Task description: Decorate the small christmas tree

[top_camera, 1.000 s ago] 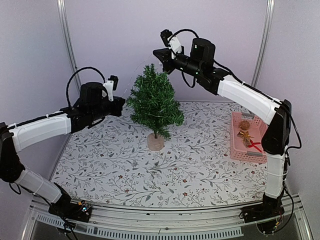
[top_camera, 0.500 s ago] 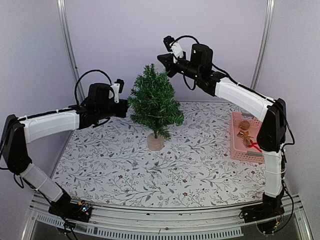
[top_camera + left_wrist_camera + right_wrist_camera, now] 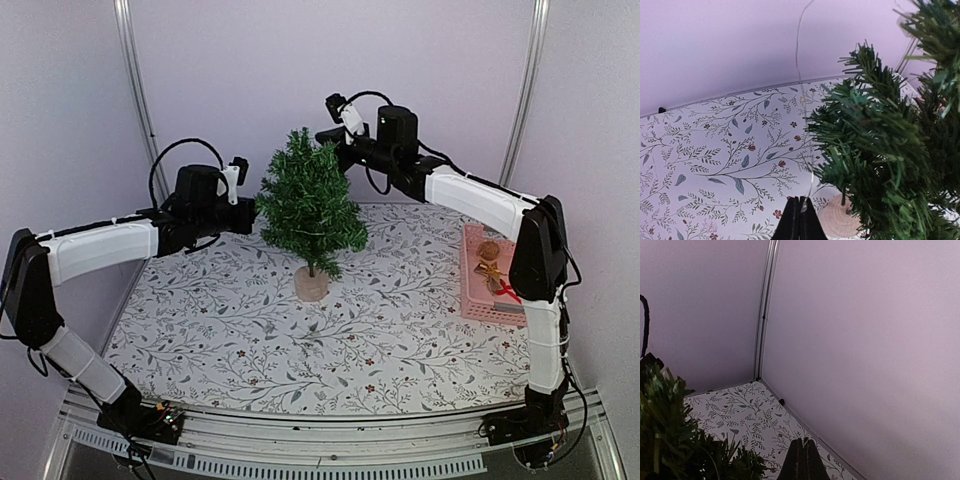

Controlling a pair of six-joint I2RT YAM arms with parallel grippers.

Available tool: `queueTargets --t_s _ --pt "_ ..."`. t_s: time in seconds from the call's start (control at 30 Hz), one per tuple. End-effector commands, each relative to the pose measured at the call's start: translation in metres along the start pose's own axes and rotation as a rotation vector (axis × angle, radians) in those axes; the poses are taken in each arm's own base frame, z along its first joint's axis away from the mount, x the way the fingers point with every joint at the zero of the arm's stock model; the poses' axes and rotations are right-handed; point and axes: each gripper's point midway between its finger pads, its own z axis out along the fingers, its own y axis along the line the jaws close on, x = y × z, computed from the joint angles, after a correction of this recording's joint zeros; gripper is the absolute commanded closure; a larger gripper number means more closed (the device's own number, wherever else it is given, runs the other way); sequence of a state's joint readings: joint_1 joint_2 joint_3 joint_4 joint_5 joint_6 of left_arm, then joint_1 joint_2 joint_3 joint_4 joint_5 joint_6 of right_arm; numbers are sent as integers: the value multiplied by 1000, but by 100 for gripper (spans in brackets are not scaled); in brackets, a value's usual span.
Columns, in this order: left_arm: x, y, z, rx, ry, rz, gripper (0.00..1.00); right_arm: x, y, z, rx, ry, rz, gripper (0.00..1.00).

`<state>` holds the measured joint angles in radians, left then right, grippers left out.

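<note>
The small christmas tree [image 3: 308, 205] stands on its round wood base [image 3: 311, 284] at the back middle of the table; its branches fill the right of the left wrist view [image 3: 890, 150], with the base [image 3: 837, 220] below. My left gripper [image 3: 255, 215] is level with the tree's left side, shut on a thin clear strand [image 3: 807, 145] that runs from its tips [image 3: 800, 200] up past the branches and out of the top of the frame. My right gripper [image 3: 325, 135] is shut just right of the treetop, with a pale sliver pinched at its tips [image 3: 803, 441]. Some branches [image 3: 670, 440] show in the right wrist view.
A pink basket [image 3: 470, 290] at the right table edge holds a gingerbread figure [image 3: 490, 272], a brown ball and a red ribbon. The back wall and its metal corner posts [image 3: 135, 90] stand close behind the tree and both arms.
My left gripper moved right, closer to the tree's left side, then stayed. My right gripper shifted slightly down and toward the back wall, staying beside the treetop. The tree has not moved.
</note>
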<state>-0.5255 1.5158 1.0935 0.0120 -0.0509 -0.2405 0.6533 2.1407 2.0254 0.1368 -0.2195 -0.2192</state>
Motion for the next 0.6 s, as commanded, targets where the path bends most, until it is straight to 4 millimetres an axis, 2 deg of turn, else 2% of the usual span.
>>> queueTargets --t_s 0.0,0.27,0.5,0.57 --pt "-7 1 1 11 -4 -16 100 32 0 -1 -10 64 32 100" --pt "-9 -3 3 32 -3 -9 100 47 -14 -32 27 137 46 100" --pt "-11 -8 6 58 -2 -6 100 20 -18 -60 15 103 75 100" --pt "-3 -7 7 53 32 -4 100 9 -17 -66 3 89 82 100"
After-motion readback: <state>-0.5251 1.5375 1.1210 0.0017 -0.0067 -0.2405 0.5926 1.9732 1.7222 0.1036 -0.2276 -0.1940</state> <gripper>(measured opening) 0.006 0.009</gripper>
